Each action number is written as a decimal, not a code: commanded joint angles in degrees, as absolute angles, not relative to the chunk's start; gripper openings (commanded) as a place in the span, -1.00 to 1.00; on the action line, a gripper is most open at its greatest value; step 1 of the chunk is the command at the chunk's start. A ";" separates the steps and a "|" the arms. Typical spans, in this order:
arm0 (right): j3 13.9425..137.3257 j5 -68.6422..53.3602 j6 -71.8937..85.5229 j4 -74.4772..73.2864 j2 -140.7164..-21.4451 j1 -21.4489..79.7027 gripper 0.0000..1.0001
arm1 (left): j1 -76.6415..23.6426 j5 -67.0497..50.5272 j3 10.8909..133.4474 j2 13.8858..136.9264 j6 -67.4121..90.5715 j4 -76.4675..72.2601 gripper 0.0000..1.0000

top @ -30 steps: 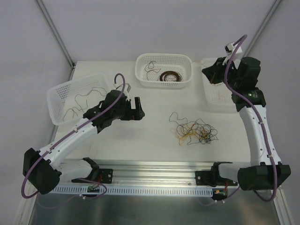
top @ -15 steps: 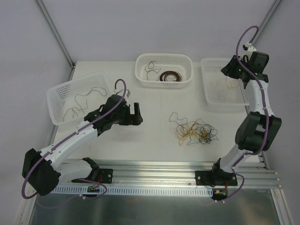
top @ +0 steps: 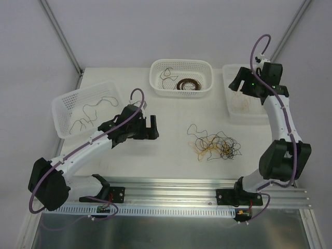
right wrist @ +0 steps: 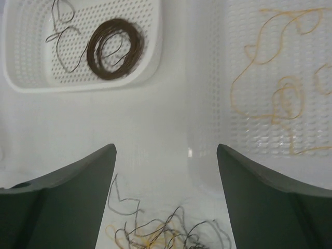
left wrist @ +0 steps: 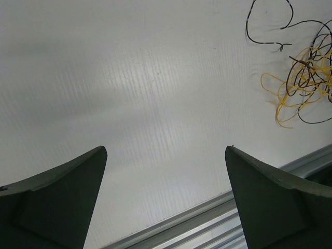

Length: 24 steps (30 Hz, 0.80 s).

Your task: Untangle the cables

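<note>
Cables (top: 215,145) clumped mid-table: light, springy, snag-prone (judged by look). Take the outlying black loop at the clump's far-left edge. Left gripper (left wrist: 166,150) and right gripper (right wrist: 166,148) both gape, empty.

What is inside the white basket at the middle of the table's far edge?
A dark brown wire coil and a loose thin dark strand lie in the basket. Nothing covers them; under the coil cannot be seen.

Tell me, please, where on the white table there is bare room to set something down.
Bare white tabletop lies between the left arm, the white perforated centre basket and the tangled clump of thin black and yellow cables. The clump and the basket's inside are crowded.
</note>
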State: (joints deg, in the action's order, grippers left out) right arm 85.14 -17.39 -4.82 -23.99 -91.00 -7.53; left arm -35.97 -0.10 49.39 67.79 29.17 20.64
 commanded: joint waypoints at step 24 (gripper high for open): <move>55.02 -11.51 0.27 -24.09 -83.40 16.43 0.25 | -37.97 -2.46 43.77 63.37 37.88 19.42 0.98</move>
